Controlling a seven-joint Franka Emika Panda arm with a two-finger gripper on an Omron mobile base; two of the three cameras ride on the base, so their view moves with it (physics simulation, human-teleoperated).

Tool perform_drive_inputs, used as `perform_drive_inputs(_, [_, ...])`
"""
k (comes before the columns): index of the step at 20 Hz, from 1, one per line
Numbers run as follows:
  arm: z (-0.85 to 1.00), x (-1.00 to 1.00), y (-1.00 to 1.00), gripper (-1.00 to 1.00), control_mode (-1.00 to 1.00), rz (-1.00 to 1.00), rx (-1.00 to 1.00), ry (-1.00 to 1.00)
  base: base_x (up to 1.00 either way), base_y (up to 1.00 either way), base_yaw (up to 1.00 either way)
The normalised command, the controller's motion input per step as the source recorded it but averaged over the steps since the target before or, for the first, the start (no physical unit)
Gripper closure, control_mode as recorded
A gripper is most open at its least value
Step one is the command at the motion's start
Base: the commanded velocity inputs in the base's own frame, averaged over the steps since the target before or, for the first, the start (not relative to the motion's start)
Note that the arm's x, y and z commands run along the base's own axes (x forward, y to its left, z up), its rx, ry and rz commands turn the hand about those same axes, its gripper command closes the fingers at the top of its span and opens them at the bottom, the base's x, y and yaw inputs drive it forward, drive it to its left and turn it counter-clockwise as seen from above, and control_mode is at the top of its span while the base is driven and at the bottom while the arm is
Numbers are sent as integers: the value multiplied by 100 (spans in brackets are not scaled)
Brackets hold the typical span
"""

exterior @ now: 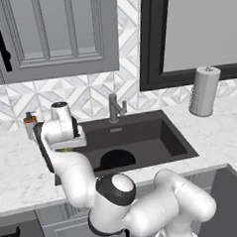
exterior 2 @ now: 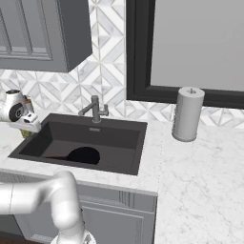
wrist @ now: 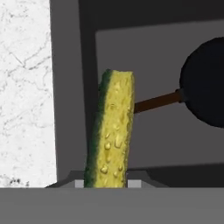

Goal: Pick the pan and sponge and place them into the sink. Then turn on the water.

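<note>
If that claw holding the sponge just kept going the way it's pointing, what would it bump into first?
Most likely the dark floor of the sink. The gripper, shut on the sponge, points down into the basin near its wall, with the pan and its handle off to one side. Depth is hard to judge, so the handle could be close.

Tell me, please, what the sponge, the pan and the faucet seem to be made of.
Sponge: porous yellow foam with a green scrub face, judging by its pitted surface. Pan: matte black, probably coated metal; its handle looks like reddish-brown wood or plastic. Faucet: dull grey, likely brushed metal.
</note>
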Motion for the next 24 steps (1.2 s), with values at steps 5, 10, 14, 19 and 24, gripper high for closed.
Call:
perform_drive_inputs(5, [-1, 2, -91, 100, -100, 0, 0, 0, 0, 0, 0])
perform_drive_inputs(10, [-17, 17, -70, 100, -100, 0, 0, 0, 0, 0, 0])
perform_drive_inputs(14, [-41, 16, -48, 100, -100, 0, 0, 0, 0, 0, 0])
perform_drive_inputs(19, [-41, 9, -36, 100, -100, 0, 0, 0, 0, 0, 0])
perform_drive_inputs(24, [-15, 39, -12, 100, -100, 0, 0, 0, 0, 0, 0])
